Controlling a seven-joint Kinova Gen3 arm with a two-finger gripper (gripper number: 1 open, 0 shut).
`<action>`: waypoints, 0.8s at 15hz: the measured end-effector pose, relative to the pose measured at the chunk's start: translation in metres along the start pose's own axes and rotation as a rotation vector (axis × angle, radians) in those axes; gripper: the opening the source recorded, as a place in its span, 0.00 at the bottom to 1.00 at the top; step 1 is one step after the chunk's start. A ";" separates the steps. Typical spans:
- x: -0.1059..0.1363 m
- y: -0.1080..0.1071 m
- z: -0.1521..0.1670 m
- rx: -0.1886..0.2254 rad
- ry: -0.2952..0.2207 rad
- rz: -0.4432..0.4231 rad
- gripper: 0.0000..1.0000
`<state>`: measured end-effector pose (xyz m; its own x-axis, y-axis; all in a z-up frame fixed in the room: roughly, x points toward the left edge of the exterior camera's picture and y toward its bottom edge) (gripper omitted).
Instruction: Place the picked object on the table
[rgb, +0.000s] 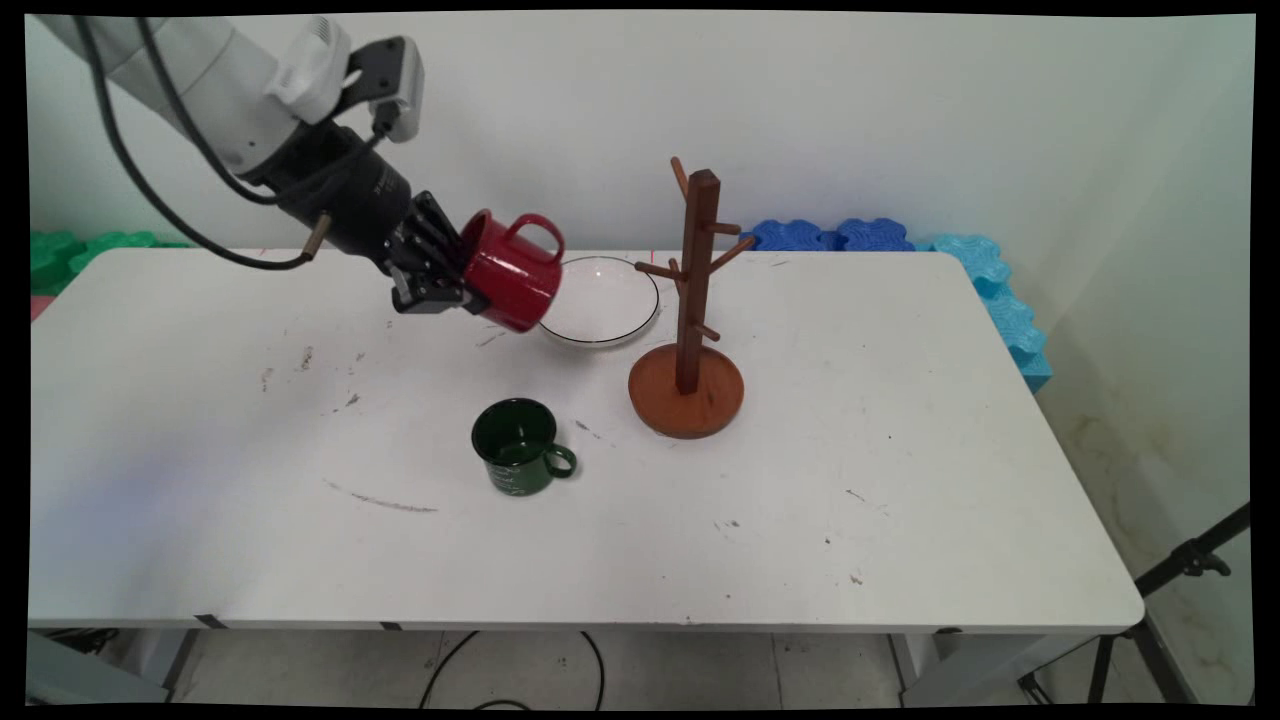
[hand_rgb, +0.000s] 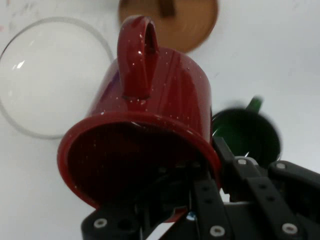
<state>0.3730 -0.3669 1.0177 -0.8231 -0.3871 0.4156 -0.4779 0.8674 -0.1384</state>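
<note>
Now the tool (rgb: 462, 285) is pinching the red mug (rgb: 512, 272) by its rim, holding it tilted above the table (rgb: 900, 480) beside the glass plate (rgb: 610, 305)

No legible text, brand or number on anything in either view. Green mug (rgb: 517, 446) carries a faint pale marking on its side, too small to read.
</note>
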 end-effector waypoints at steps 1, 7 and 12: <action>0.002 -0.002 0.002 0.011 -0.033 0.009 0.00; 0.013 -0.012 0.026 0.060 -0.194 0.046 0.00; 0.023 -0.020 0.061 0.084 -0.299 0.059 0.00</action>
<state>0.3452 -0.4119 0.9748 -0.8981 -0.4220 0.1240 -0.4397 0.8673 -0.2332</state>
